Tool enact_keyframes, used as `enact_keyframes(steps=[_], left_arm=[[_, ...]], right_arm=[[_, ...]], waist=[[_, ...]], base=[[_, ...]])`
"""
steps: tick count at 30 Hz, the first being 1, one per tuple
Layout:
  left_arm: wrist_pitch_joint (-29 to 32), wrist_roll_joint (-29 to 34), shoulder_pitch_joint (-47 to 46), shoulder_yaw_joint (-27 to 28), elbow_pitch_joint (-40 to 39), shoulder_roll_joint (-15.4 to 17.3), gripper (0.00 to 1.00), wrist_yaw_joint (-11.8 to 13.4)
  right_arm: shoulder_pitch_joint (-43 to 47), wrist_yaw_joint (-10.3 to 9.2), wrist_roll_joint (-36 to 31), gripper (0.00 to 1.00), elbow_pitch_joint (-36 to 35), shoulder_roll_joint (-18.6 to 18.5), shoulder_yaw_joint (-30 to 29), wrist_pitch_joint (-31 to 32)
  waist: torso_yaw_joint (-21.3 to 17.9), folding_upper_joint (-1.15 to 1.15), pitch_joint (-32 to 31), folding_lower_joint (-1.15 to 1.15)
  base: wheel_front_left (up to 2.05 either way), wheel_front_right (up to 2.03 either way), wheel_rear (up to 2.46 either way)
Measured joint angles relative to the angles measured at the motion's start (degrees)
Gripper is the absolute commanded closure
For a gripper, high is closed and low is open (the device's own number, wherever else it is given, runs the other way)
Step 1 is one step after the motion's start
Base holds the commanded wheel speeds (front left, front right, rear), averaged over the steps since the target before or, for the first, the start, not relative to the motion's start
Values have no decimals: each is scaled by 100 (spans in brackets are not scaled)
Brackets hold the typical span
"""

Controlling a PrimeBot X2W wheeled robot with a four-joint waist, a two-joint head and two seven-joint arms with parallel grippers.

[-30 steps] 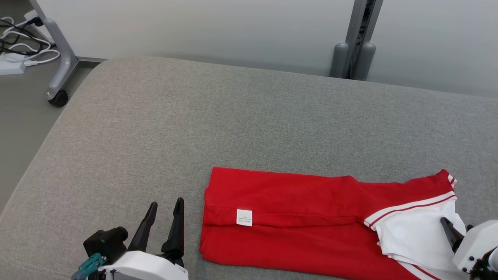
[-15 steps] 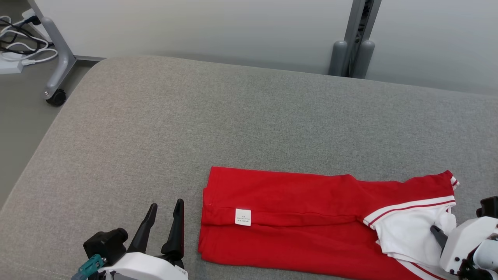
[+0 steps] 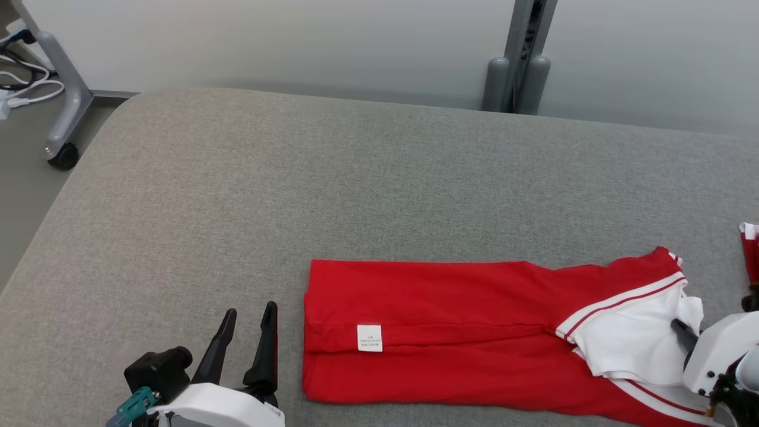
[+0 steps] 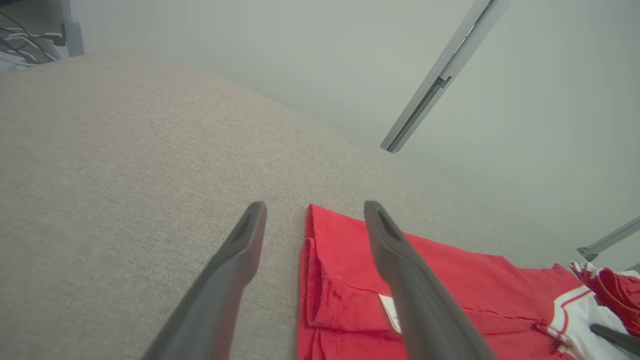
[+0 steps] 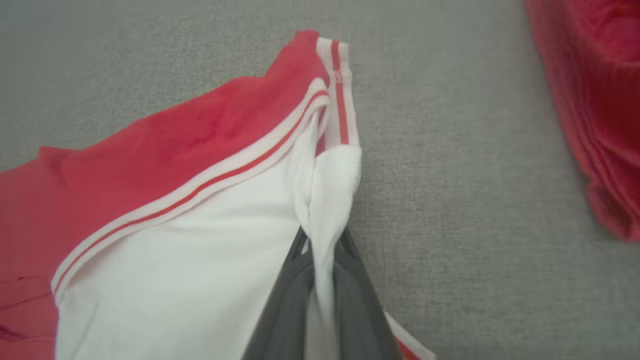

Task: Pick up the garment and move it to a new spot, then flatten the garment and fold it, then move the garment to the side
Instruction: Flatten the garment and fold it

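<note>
The red garment (image 3: 445,332) lies folded in a long strip on the grey padded surface (image 3: 296,196), near its front edge, with a small white label (image 3: 369,338) facing up. At its right end, the white part is pinched between the closed fingers of the right gripper (image 5: 322,250). The left gripper (image 3: 251,308) hovers just beside the left end of the garment, fingers spread and holding nothing. Another red cloth (image 3: 750,255) lies further to the right.

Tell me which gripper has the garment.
The right gripper: its fingers pinch the white panel of the red garment. The left gripper stands open, holding nothing.
</note>
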Motion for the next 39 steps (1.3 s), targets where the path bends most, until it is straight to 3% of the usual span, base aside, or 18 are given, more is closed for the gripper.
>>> enact_keyframes(steps=[8, 17, 28, 39], left_arm=[[-8, 0, 2, 4, 1, -29, 0, -1], [-24, -1, 9, 13, 13, -38, 0, -10], [-25, -5, 8, -20, 67, -71, 0, -20], [-34, -46, 9, -30, 121, -134, 0, -51]], right_arm=[[29, -2, 82, 100, -382, -385, -371, 29], [91, -18, 100, 100, -1198, -460, -564, 282], [247, -18, 478, 100, -2497, -179, 226, 616], [416, -19, 528, 100, -3650, -40, 1159, 971]], waist=[[-237, 0, -53, 0], [-510, 0, -101, 0], [-688, 0, -229, 0], [-583, 0, -380, 0]], base=[[0, 0, 0], [0, 0, 0], [0, 0, 0], [0, 0, 0]])
